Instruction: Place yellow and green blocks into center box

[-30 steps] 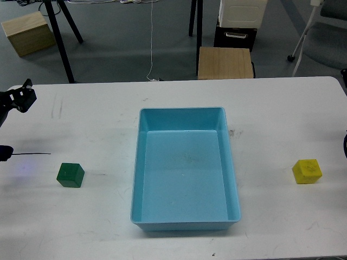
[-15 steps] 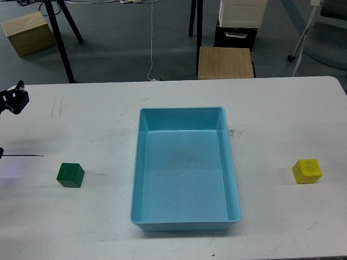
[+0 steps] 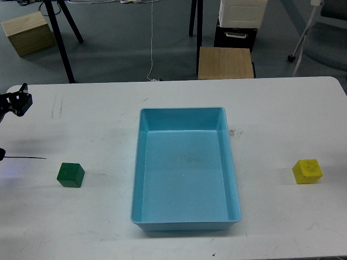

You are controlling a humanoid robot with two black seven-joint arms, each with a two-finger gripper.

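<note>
A light blue box (image 3: 184, 216) sits empty in the middle of the white table (image 3: 282, 119). A green block (image 3: 70, 175) lies on the table to the box's left. A yellow block (image 3: 307, 171) lies on the table to the box's right. My left gripper (image 3: 18, 101) shows small and dark at the far left edge, well above and left of the green block; its fingers cannot be told apart. My right gripper is out of view.
A thin dark line (image 3: 24, 158) lies at the left table edge. Beyond the table stand a wooden stool (image 3: 225, 62), a black and white case (image 3: 238, 21), a wooden box (image 3: 30, 32), stand legs (image 3: 59, 38) and a chair base (image 3: 309, 32).
My left gripper barely moved, staying at the left edge. The dark part at the right edge has left the view. The blocks and box have not moved.
</note>
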